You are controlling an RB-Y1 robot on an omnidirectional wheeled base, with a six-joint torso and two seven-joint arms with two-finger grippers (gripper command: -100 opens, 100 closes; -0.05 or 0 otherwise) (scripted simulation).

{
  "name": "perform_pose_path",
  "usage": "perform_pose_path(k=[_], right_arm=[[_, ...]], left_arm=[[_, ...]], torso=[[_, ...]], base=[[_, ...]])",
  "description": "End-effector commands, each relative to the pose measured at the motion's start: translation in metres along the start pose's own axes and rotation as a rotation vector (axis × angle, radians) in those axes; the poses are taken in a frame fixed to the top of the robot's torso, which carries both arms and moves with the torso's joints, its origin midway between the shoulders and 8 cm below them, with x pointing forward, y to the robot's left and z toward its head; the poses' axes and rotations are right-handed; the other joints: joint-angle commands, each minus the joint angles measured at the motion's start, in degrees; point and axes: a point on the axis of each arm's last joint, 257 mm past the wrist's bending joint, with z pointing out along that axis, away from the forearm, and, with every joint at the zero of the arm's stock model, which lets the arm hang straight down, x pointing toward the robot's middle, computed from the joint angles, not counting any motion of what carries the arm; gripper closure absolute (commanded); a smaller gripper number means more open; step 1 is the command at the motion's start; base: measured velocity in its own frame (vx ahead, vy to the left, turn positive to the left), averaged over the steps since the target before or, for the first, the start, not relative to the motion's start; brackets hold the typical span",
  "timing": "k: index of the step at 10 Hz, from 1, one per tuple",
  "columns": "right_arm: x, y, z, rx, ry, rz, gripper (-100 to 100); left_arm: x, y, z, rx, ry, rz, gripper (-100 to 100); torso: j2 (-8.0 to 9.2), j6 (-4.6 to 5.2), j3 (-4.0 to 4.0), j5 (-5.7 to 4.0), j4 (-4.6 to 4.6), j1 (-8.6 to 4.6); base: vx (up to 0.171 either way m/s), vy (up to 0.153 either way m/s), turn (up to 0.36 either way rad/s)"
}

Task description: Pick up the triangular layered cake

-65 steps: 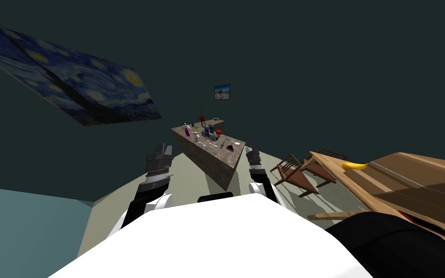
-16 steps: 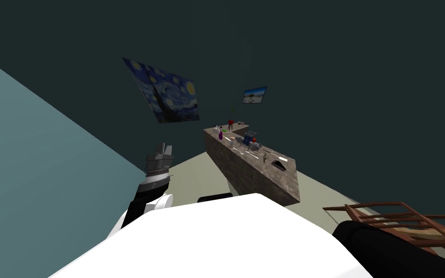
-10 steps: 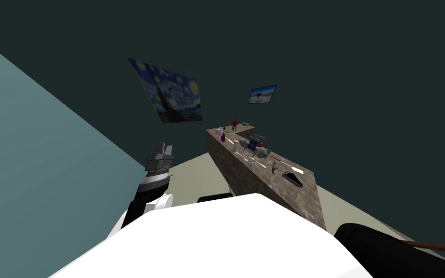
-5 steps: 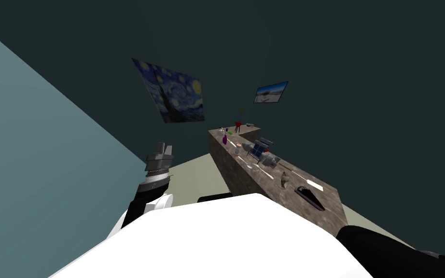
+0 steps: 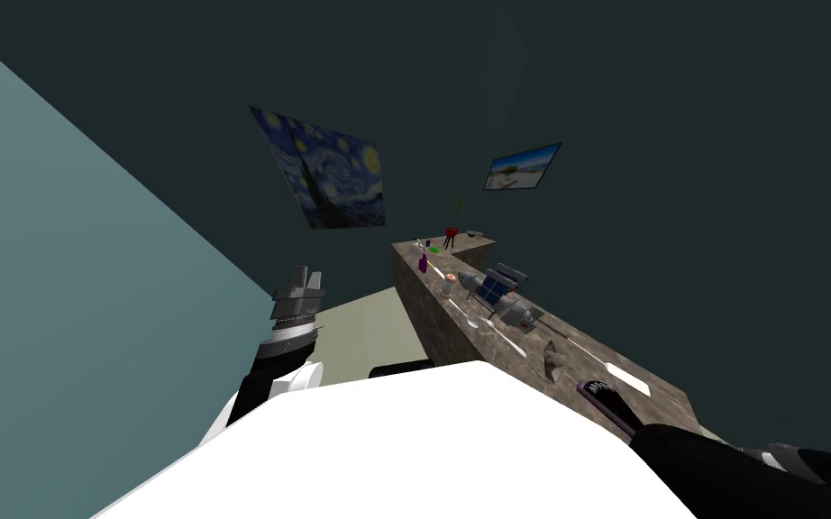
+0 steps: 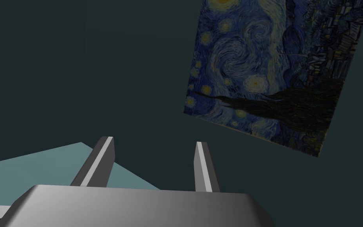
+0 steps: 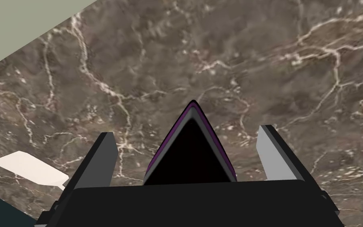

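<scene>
The triangular cake (image 7: 190,157), black with purple and grey layered edges, lies on the brown marbled counter (image 7: 255,59). Its point faces away from my right hand. My right gripper (image 7: 187,132) is open and straddles it, each finger a little clear of a side. In the head view the cake (image 5: 607,405) sits at the counter's near end, partly behind my dark right arm. My left gripper (image 5: 301,284) is held up to the left of the counter (image 5: 445,329); its fingers (image 6: 200,157) stand open with nothing between them.
A flat white utensil (image 7: 23,167) lies beside the right gripper. Farther along the counter stand a small grey figurine (image 5: 552,358), a satellite model (image 5: 495,293), a purple bottle (image 5: 423,263) and a red object (image 5: 451,232). A teal wall (image 5: 89,270) lies to the left.
I have turned and moved up to the counter, which now lies nearer and further right. My right arm has swung out over the counter's near end. The left arm has kept its pose.
</scene>
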Motion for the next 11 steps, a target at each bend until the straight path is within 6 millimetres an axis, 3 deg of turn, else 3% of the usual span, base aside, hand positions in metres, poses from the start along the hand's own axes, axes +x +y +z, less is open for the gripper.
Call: perform_pose_path(k=[1,4,6,7,11], right_arm=[[0.011,0.005,0.006,0.001,0.000,0.010,-100],[0.030,0.018,0.019,0.001,-0.002,0.029,-100],[0.030,0.018,0.020,0.000,-0.003,0.028,-100],[0.031,0.018,0.021,0.001,-0.002,0.029,100],[0.031,0.018,0.021,0.000,-0.002,0.030,100]], left_arm=[[0.000,0.000,0.000,0.000,0.000,0.000,0],[0.000,0.000,0.000,0.000,0.000,0.000,0],[0.000,0.000,0.000,0.000,0.000,0.000,0],[0.000,0.000,0.000,0.000,0.000,0.000,0],[0.000,0.000,0.000,0.000,0.000,0.000,0]], torso=[[0.00,0.00,0.00,0.00,0.00,0.00],[0.17,0.01,0.10,-0.02,0.04,-0.06],[0.26,0.02,0.16,-0.01,0.07,-0.01],[0.23,0.02,0.14,0.01,0.06,0.03],[0.19,0.01,0.12,0.00,0.05,0.01]], base=[[0.018,-0.022,0.074],[0.004,-0.030,0.066],[-0.010,-0.011,0.033],[0.000,0.000,0.000],[0.000,0.000,0.000]])
